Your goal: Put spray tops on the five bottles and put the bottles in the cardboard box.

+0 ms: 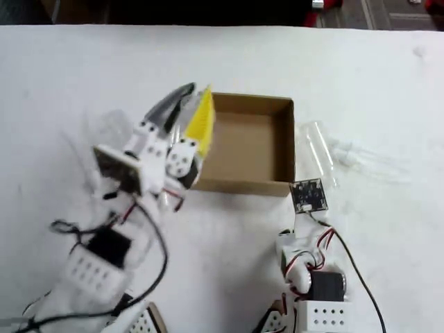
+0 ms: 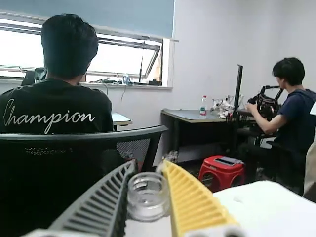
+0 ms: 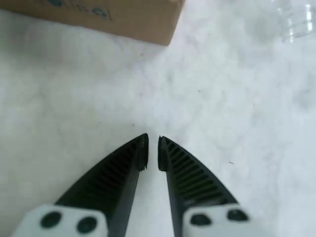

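While the left jaws, one grey and one yellow, are clamping the neck of a clear bottle (image 2: 148, 196), its round mouth is facing the left wrist camera, open; the body below the neck is being hidden by the jaws, so how it is hanging is hard to tell; in the high view these jaws are pointing over the far left corner of the cardboard box (image 1: 243, 142), and the held bottle is blending into them, barely readable; the left arm (image 1: 142, 163) is leaning across the desk (image 1: 229, 62) just beside the box's left wall; faint clear shapes (image 1: 104, 128) left of that arm are too blurred to identify; the right jaws, both black, are hovering low over bare desk with the tips almost meeting, a thin slit between them and nothing gripped; most of the box is being cut off by the right wrist frame; a second bottle (image 1: 318, 149) is lying on its side just right of the box, touching or nearly touching the wall, cannot tell which; part of it (image 3: 297, 19) is clipped at the right wrist frame's edge; more transparent pieces (image 1: 364, 161) are lying further right, too washed out to tell spray tops from bottles; the right arm's camera board (image 1: 307, 195) is sitting just in front of the box's near right corner.
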Robot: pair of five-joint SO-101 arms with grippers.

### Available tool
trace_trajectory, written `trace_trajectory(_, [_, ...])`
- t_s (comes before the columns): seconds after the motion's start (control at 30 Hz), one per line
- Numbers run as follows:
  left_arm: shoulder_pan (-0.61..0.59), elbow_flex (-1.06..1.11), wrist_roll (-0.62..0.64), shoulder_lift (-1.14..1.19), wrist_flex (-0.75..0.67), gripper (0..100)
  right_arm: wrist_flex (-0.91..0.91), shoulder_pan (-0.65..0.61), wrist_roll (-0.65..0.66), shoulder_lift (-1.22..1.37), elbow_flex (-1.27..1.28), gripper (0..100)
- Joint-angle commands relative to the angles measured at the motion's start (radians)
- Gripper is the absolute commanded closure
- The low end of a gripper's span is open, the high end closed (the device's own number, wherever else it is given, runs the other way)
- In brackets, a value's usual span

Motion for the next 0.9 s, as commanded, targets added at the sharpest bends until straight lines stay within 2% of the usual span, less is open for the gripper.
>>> trace_trajectory(0.0, [-0.004, -0.081, 0.038, 0.351, -0.295, 98, 0.004, 0.005, 0.003, -0.004, 0.008, 97.5])
trace_trajectory(0.23, [-0.05, -0.296, 0.037, 0.846, -0.511, 98, 0.004, 0.005, 0.003, -0.004, 0.008, 97.5])
trace_trajectory(0.53, [-0.064, -0.42, -0.025, 1.19, -0.721, 98, 0.004, 0.005, 0.003, -0.004, 0.008, 97.5])
trace_trajectory(0.87, [-0.122, -0.559, -0.018, 1.376, -0.738, 98, 0.004, 0.005, 0.003, -0.004, 0.008, 97.5])
